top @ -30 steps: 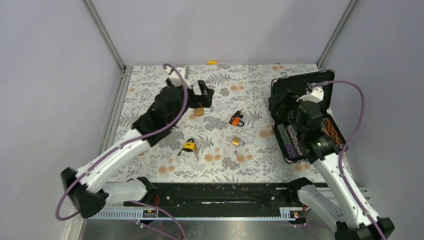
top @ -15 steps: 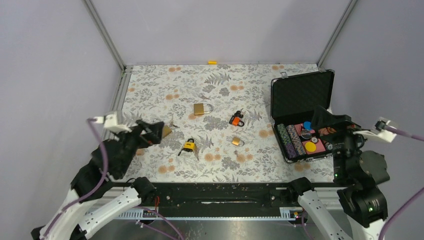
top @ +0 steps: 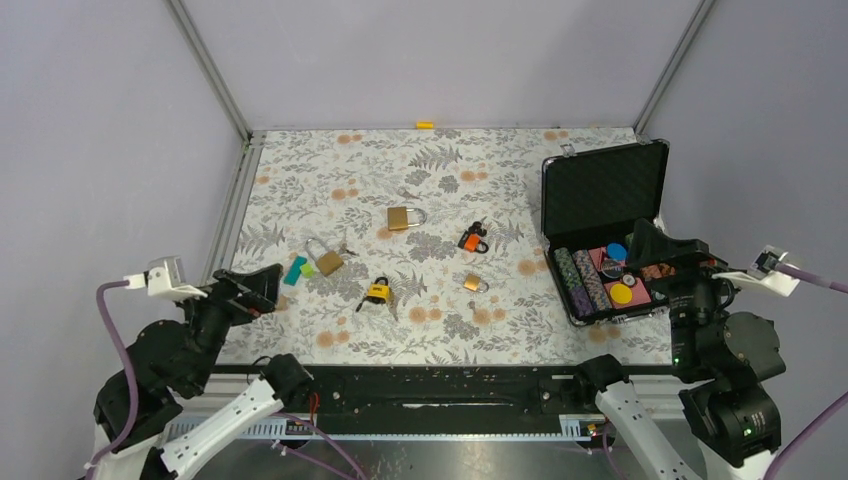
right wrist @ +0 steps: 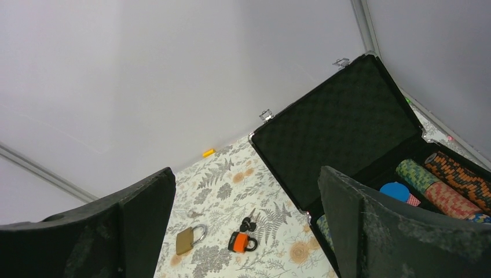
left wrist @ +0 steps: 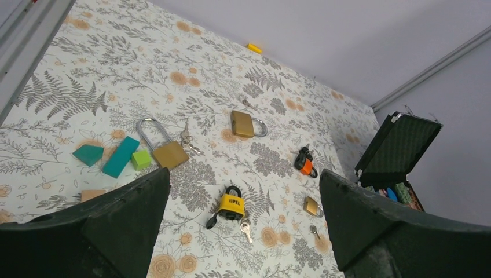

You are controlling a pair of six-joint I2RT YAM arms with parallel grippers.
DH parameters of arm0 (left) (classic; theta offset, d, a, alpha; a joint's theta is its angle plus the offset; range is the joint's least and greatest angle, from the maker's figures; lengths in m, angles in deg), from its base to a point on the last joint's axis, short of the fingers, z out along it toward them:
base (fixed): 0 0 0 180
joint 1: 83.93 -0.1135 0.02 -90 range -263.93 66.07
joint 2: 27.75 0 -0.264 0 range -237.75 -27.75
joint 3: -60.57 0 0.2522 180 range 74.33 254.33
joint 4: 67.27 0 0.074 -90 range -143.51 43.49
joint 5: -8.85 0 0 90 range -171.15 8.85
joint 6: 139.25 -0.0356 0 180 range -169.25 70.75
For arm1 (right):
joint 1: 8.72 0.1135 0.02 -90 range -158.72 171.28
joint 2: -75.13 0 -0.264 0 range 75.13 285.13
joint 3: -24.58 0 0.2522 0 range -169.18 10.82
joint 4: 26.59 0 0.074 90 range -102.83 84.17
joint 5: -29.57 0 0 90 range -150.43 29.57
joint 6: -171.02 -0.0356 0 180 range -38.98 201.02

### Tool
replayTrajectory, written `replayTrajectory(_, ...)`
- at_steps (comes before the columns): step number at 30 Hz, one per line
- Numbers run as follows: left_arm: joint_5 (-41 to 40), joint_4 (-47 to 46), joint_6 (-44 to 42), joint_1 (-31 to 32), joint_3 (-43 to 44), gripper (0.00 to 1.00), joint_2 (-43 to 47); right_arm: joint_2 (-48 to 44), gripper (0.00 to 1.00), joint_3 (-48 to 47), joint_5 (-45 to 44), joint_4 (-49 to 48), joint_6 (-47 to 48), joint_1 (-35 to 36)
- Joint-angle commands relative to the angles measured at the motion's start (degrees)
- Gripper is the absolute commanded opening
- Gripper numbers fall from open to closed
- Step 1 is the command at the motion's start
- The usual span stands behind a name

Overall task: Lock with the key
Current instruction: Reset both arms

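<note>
- While you look from above, both arms sit drawn back at the near edge of the bench (top: 300,170).
- Your left tool (top: 262,288) hangs over the near left edge, released and empty.
- Your right tool (top: 662,246) shows over the right side of the case (top: 600,190), also released and empty.
- Five padlocks lie on the bench, and neither tool touches any of them.
- You have the long lock (top: 325,260) at the left, with keys (top: 347,250) just beside it.
- You have the brass lock (top: 402,217) further back and the orange lock (top: 470,241) to its right.
- You have the yellow lock (top: 378,291) nearer the front and the small lock (top: 473,283) to its right.
- Teal and green blocks (top: 297,270) lie just left of the long lock.
- Your case stands open at the right with its lid up and chips (top: 580,282) packed inside.
- From the left wrist, you see its fingers (left wrist: 116,226) spread wide with nothing between them.
- Below that gap lies the yellow lock, with a black key (left wrist: 212,221) at its lower left.
- You can also see the long lock, its keys and the blocks off to the left, well apart from the fingers.
- From the right wrist, you see its fingers (right wrist: 127,231) just as wide and gripping nothing.
- Beyond them you see the raised case lid, the orange lock and the brass lock.
</note>
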Motion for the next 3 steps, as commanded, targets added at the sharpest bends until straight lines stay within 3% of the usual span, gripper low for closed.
replayTrajectory(1,-1.3,1.4,-0.4,-0.1,1.9,0.99,0.8,-0.5,0.99,-1.2,-0.7,-0.7,-0.4,-0.1)
replayTrajectory(3,-1.9,2.0,-0.2,-0.1,2.4,0.99,0.5,-0.6,1.00,-0.4,-1.0,-1.2,-0.5,-0.1)
